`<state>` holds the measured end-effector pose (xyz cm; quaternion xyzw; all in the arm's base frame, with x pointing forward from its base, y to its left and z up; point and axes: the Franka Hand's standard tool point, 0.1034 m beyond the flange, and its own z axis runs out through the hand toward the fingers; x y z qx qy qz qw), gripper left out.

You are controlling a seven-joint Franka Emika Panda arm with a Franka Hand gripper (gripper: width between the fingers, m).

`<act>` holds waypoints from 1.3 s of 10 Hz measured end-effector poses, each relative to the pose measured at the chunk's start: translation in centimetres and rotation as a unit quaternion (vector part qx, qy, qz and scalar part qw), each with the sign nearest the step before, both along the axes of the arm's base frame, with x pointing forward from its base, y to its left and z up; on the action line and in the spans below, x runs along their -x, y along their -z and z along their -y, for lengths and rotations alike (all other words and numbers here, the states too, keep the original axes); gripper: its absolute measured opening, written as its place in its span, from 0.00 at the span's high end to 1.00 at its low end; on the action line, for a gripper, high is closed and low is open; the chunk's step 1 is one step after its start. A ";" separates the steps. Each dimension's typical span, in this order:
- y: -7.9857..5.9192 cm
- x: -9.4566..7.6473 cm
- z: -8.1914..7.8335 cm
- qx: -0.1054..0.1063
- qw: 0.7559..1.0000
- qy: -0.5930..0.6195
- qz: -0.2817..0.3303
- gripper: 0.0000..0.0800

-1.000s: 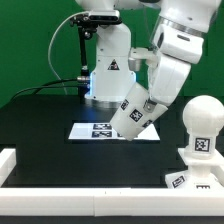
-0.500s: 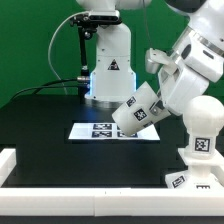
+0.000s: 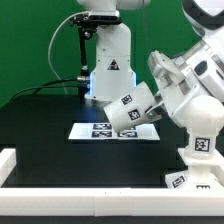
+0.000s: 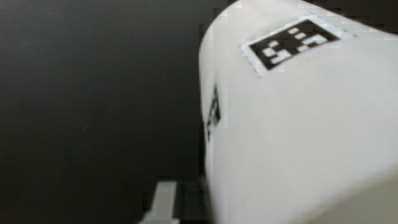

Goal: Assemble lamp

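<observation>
The white truncated-cone lamp shade (image 3: 127, 109), with square tags on its side, hangs tilted in the air above the marker board (image 3: 92, 130). My gripper (image 3: 149, 106) is shut on its wall. In the wrist view the shade (image 4: 302, 130) fills most of the picture and one finger (image 4: 175, 200) lies against its outside; the other finger is hidden. The bulb's tagged neck (image 3: 203, 144) stands at the exterior view's right, its round top showing just under my arm. The blocky base (image 3: 181, 181) sits under it near the front edge.
A white pedestal with a tag (image 3: 111, 68) stands at the back, with a black stand and cables (image 3: 57, 60) to its left. A white rail (image 3: 70, 172) borders the black table's front, with a white block (image 3: 6, 160) at the front left corner.
My arm has kept the shade in nearly the same place, tilting it further. My arm now shows just above the bulb's round top.
</observation>
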<state>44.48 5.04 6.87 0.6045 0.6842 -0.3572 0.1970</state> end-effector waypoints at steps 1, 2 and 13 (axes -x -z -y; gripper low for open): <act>0.5 0.1 0.2 0.012 1.000 -0.011 -0.013 0.95; 0.8 0.3 0.3 0.018 1.000 -0.016 -0.019 0.95; 2.9 1.1 0.7 -0.050 0.987 -0.150 0.013 0.95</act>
